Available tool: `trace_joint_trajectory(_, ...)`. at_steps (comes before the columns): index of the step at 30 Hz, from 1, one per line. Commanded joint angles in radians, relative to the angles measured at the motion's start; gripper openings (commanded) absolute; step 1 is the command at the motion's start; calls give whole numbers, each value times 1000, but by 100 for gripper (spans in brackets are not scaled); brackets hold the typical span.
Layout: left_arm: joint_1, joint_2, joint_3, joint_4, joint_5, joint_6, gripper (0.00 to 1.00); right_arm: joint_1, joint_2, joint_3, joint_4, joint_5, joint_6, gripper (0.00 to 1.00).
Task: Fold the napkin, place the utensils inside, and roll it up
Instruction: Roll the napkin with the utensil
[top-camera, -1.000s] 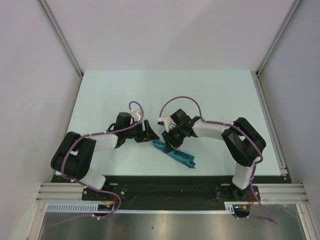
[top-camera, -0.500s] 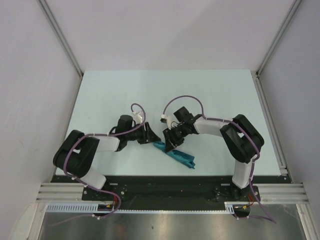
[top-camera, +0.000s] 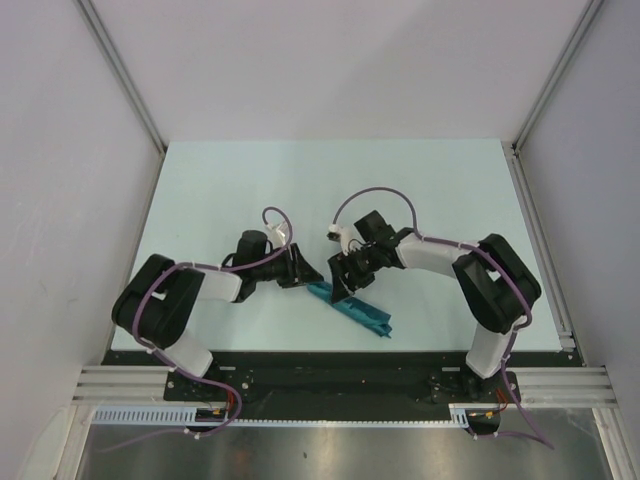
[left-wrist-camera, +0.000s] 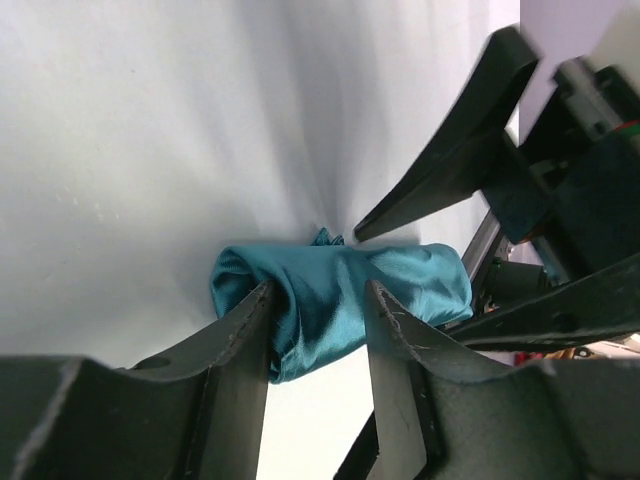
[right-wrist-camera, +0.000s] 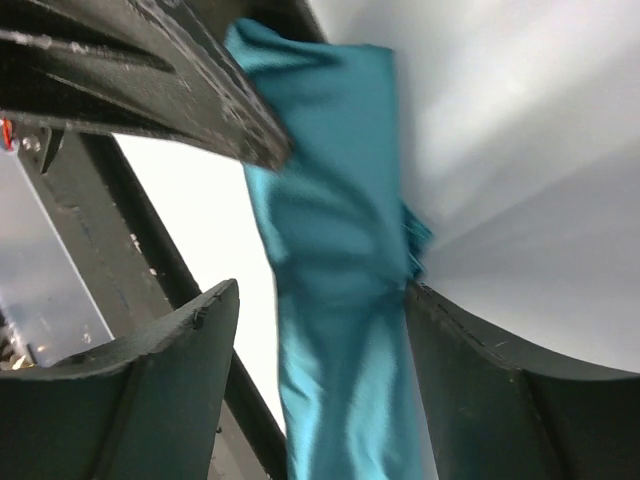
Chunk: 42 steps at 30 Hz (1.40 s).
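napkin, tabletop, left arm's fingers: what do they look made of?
napkin: thin teal woven fabric, satin-like; soft sheen bands and limp creases.
tabletop: smooth matte pale sheet, likely laminate or plastic; no grain, diffuse shadows.
fingers: black rigid plastic by the look; dull finish, light scuffs on the edges.

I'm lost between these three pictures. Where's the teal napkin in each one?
Top external: napkin rolled up, low centre, between the two arms.
Left wrist: napkin lower middle, lying sideways.
Right wrist: napkin centre, running top to bottom.
Shared landmark: the pale table beneath it.
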Motion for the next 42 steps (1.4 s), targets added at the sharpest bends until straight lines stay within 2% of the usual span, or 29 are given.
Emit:
trace_joint_trajectory(1, -7, 15, 30, 45, 11, -12, 46, -41, -99, -23, -2, 59, -4, 74)
trace_joint_trajectory(9, 16, -53, 36, -62, -24, 48, 63, -135, -213, -79, 19, 64, 20, 75)
trace_joint_trajectory(14, 59, -125, 37, -173, -81, 107, 70, -205, -285, -107, 32, 82, 36, 76)
trace_joint_trajectory(19, 113, -223, 20, -306, -163, 135, 84, -267, -340, -148, 51, 94, 53, 76)
trace_joint_trajectory(24, 237, -335, -7, -424, -251, 138, 89, -336, -436, -190, 81, 170, 117, 76)
trace_joint_trajectory(26, 290, -436, -6, -459, -274, 169, 90, -374, -481, -217, 99, 226, 140, 76)
trace_joint_trajectory(30, 337, -621, 83, -664, -370, 245, 100, -415, -648, -276, 119, 389, 184, 76)
trace_joint_trajectory(35, 373, -758, 194, -809, -412, 368, 100, -431, -799, -360, 148, 582, 189, 77)
trace_joint_trajectory(42, 373, -784, 263, -871, -475, 453, 100, -431, -854, -397, 186, 636, 165, 77)
